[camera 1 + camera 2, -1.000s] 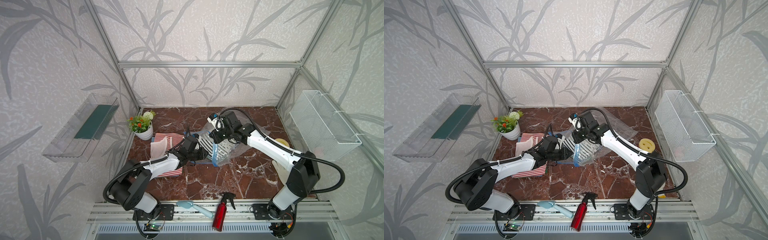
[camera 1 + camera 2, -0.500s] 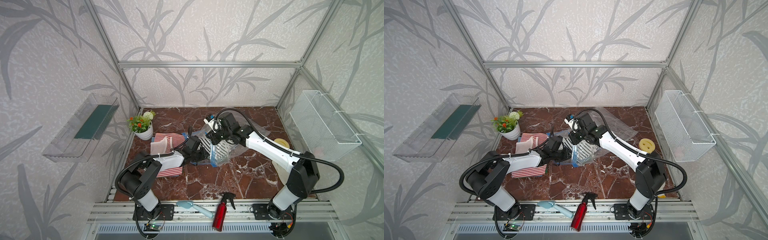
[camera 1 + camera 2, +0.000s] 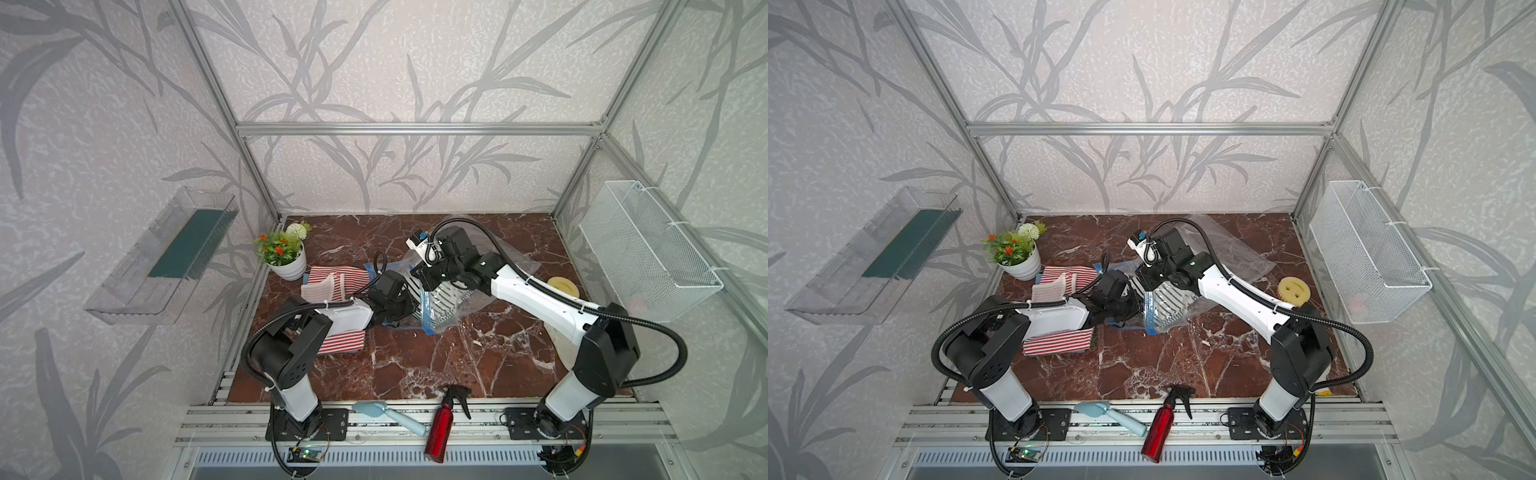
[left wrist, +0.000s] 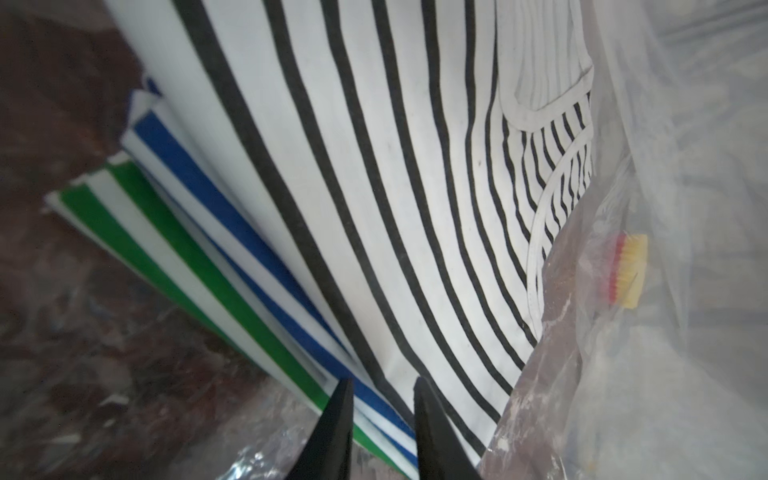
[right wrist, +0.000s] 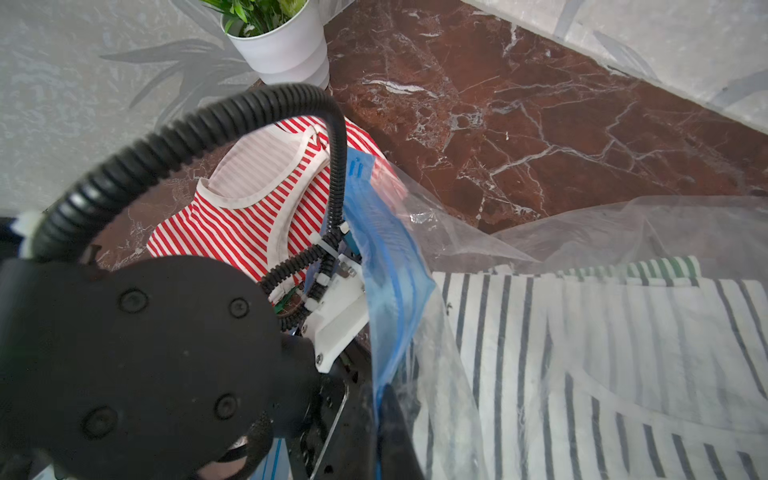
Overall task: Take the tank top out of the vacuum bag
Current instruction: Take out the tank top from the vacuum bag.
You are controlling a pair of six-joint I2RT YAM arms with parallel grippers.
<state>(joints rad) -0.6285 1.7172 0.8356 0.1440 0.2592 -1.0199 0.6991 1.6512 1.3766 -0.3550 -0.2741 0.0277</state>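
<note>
The vacuum bag (image 3: 513, 266) (image 3: 1237, 253) lies crumpled mid-table, its blue zip strip (image 5: 386, 266) lifted. My right gripper (image 3: 420, 277) (image 3: 1144, 277) (image 5: 384, 395) is shut on that strip and holds the mouth up. Inside lies a black-and-white striped tank top (image 3: 446, 297) (image 3: 1167, 305) (image 4: 374, 166) (image 5: 602, 332) over blue-striped (image 4: 216, 199) and green-striped (image 4: 137, 241) cloths. My left gripper (image 3: 409, 302) (image 3: 1134, 305) (image 4: 382, 382) reaches into the bag's mouth. Its fingers stand slightly apart over the cloth edges and pinch nothing that I can see.
A red-striped tank top (image 3: 336, 278) (image 5: 249, 208) lies outside the bag under my left arm, beside a potted plant (image 3: 282, 253). A yellow sponge (image 3: 1293, 289) sits at the right. A red spray bottle (image 3: 442, 419) and a light-blue brush (image 3: 386, 411) lie on the front rail.
My left arm's elbow has folded back toward its base while its gripper stays at the bag's mouth. My right gripper has carried the zip strip slightly to the left.
</note>
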